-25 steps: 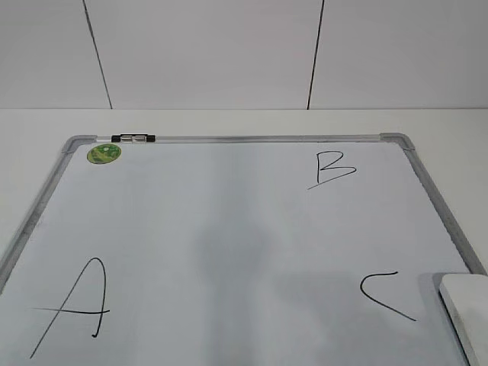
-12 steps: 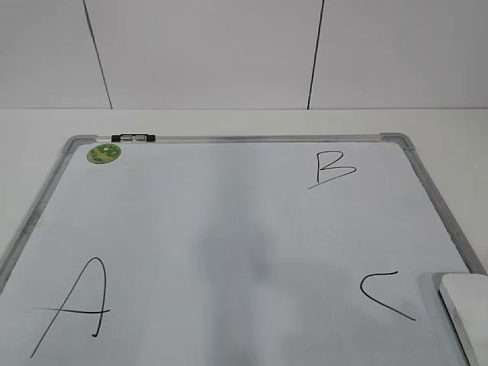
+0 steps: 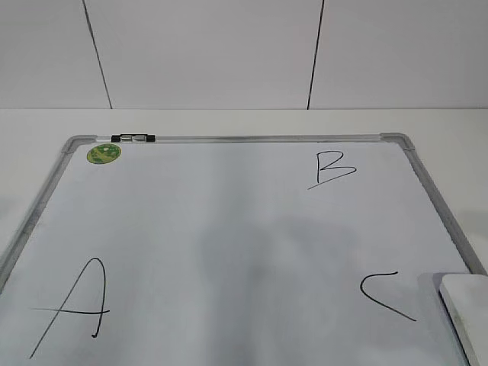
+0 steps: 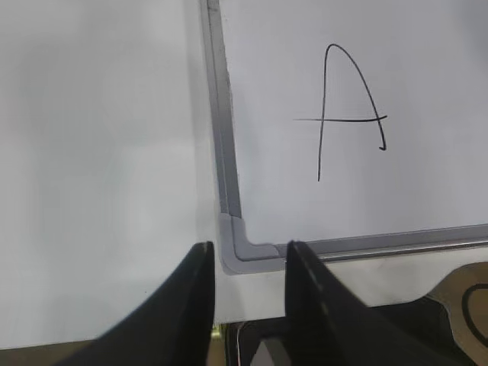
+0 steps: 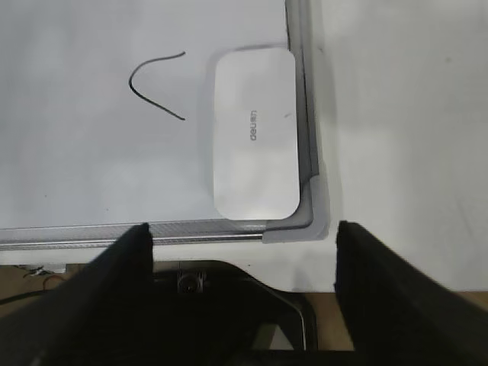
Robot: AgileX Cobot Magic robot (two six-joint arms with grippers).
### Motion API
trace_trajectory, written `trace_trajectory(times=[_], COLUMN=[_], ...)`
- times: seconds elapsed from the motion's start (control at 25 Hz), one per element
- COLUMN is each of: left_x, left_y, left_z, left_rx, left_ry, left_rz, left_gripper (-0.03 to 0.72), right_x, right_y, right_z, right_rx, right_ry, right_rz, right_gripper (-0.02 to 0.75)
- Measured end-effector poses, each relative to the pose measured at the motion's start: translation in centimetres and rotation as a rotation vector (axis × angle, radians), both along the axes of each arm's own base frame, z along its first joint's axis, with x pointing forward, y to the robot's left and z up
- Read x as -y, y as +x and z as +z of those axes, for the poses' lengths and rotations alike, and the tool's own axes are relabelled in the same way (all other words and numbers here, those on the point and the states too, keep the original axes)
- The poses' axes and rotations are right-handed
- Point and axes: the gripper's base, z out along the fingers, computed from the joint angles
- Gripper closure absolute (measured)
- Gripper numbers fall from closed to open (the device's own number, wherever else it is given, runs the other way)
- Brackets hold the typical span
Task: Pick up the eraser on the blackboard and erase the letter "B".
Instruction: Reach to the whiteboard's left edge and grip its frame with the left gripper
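The left claw [image 4: 248,263], its fingers a narrow gap apart and pinching nothing, hangs over the near-left corner of the large white dry-erase blackboard with its silver-grey frame [image 4: 216,137], clear of the job. The right claw [image 5: 242,248], spread wide, hovers just short of the white smooth plastic eraser [image 5: 255,132], which lies ahead of it in the board's near-right corner, seemingly lined up to grasp. The small black letter "B" [image 3: 332,169] stays unwiped, far beyond.

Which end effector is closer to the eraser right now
Right. The right end effector hovers open just short of the eraser; the left end effector hangs at the opposite corner near the "A".
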Motion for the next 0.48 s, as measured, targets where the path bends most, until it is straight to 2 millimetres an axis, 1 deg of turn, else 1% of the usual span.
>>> trace_trajectory(times=[0.04,0.2,0.36,0.48], left_x=[0.0,0.2,0.4,0.5], left_y=[0.7,3.5,6.6,9.1], left_z=[0.1,0.4,0.3,0.1], left_rx=[-0.028,-0.126,-0.212,-0.244], left_ry=[0.001,0.003,0.009,0.01], left_rz=[0.002,0.007,0.009,0.013], left_gripper=[0.442,0.442,0.442,0.442], right_x=[0.0,0.2,0.2,0.2], right_y=[1.0,3.0,4.6,5.4], right_z=[-0.3,-1.1,-1.8,-2.3], right_rx=[-0.058,-0.186,-0.278,-0.331], right_ry=[0.008,0.017,0.028,0.034], right_rz=[-0.007,-0.013,-0.013,-0.015], right_gripper=[0.167,0.167,0.167,0.167])
